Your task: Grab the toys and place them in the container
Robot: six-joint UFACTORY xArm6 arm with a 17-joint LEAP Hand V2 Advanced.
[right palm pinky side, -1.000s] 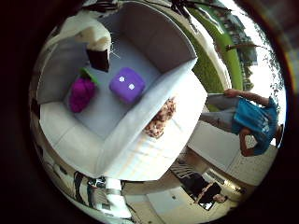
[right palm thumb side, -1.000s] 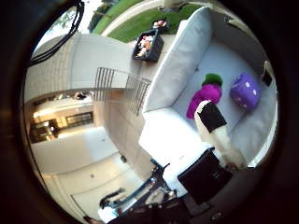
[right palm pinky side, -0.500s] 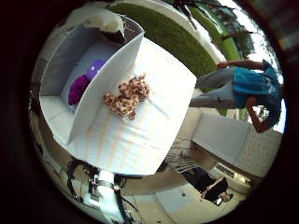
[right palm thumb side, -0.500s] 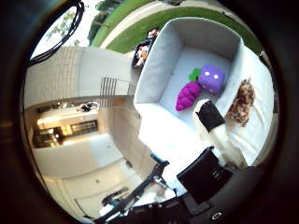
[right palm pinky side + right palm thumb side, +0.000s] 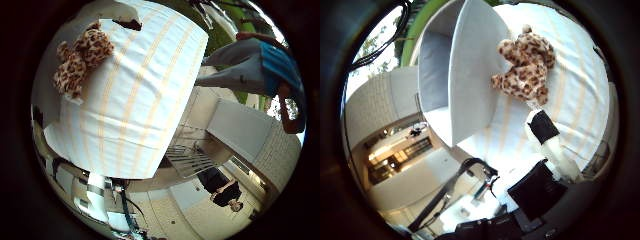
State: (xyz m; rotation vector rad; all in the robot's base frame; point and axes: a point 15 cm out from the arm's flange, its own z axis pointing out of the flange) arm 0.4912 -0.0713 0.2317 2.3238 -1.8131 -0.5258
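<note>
Beside the white container (image 5: 470, 75), leopard-spotted plush toy (image 5: 524, 64), on striped cloth (image 5: 145, 95)

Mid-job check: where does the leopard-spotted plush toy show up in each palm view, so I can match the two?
Little finger side palm view: leopard-spotted plush toy lies on the striped cloth, near the cloth's edge.
Thumb side palm view: the toy lies on the same cloth, just outside the white container, close to its wall, with the hand nearby.
Shared landmark: the striped cloth.
</note>
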